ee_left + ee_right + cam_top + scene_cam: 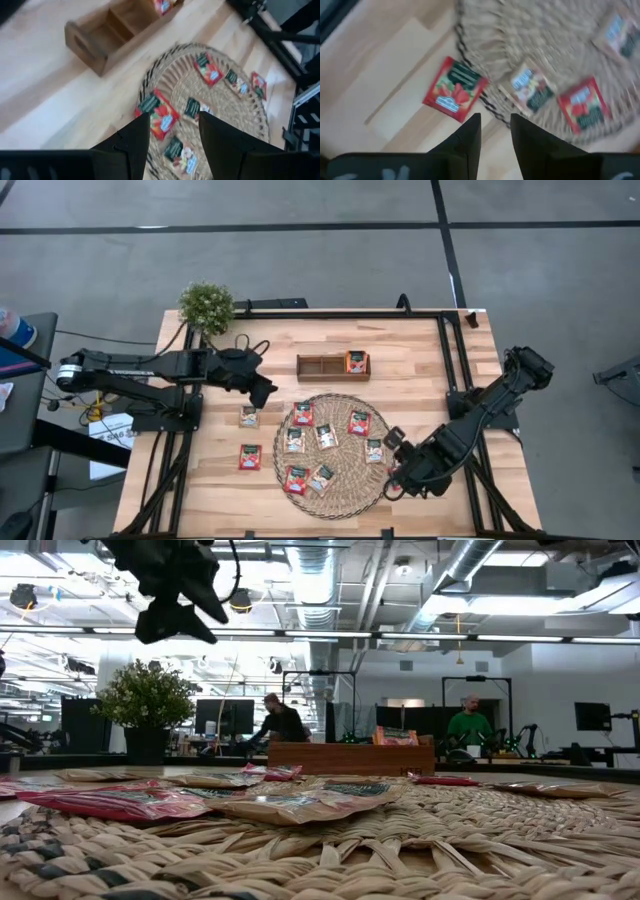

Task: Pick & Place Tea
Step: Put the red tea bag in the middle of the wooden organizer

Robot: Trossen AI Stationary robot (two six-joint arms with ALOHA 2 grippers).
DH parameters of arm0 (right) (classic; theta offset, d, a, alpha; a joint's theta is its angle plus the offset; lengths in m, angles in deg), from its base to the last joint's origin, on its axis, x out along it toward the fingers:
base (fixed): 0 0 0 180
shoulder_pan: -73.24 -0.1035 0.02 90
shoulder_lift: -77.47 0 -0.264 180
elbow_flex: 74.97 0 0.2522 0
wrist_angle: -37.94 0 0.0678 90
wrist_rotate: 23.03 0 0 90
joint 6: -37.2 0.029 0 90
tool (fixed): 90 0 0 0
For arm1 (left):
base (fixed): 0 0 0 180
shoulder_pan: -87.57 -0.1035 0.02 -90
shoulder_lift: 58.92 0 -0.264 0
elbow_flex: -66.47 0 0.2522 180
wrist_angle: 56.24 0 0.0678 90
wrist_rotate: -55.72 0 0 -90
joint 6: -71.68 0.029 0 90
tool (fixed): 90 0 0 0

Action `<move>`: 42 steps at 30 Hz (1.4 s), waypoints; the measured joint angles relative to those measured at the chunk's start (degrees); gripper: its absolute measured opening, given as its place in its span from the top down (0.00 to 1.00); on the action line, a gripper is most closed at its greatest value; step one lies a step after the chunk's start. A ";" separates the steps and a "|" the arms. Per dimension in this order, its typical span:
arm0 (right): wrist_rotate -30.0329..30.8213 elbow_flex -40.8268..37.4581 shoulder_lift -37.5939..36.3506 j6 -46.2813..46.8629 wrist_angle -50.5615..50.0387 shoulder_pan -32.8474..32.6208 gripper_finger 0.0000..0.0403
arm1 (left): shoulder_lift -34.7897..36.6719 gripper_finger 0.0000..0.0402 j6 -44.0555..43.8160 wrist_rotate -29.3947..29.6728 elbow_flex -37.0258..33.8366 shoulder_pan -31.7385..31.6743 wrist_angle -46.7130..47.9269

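Several tea sachets (pixel 326 436), red-orange or pale, lie flat on the round wicker mat (pixel 335 498). Two more sachets (pixel 248 416) (pixel 249 457) lie on the wood left of the mat. One sachet (pixel 356 362) stands in the right compartment of the brown wooden tray (pixel 320 367). My left gripper (pixel 264 392) (pixel 175 142) hangs open above the table, left of the mat's far side, over nothing. My right gripper (pixel 393 467) (pixel 495 131) points down at the mat's right rim, its fingers a narrow gap apart with nothing between them. A red sachet (pixel 455 89) lies on the wood just ahead of it.
A potted plant (pixel 206 305) stands at the table's far left corner. Black frame rails (pixel 452 360) run along the far and right sides of the table. In the low view, people work at desks in the room beyond the tray (pixel 350 755).
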 joint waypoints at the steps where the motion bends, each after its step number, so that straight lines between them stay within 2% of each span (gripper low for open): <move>1: -0.87 0.00 0.01 -2.51 0.37 0.01 0.76 | -0.59 0.60 -0.77 -0.91 0.00 0.00 0.12; 6: -2.34 0.04 1.19 -14.12 2.44 0.01 0.76 | -2.31 0.60 -6.19 -6.48 0.00 0.00 1.84; 11: -6.00 0.00 4.59 -19.87 3.44 0.89 0.76 | -2.44 0.60 -9.47 -9.61 0.00 0.00 4.41; 14: -6.12 0.04 6.92 -23.23 4.34 0.91 0.76 | -2.46 0.60 -10.09 -11.51 0.00 0.04 5.64; 24: -6.10 0.12 15.51 -35.75 6.32 1.10 0.76 | -2.45 0.60 -10.07 -13.86 0.00 0.04 7.69; 31: -5.84 0.17 18.67 -39.12 6.83 1.58 0.76 | -2.44 0.60 -12.57 -16.04 0.00 0.07 7.74; 42: -5.73 0.17 18.75 -40.04 8.72 0.58 0.76 | -2.44 0.60 -18.51 -15.91 0.00 0.07 6.96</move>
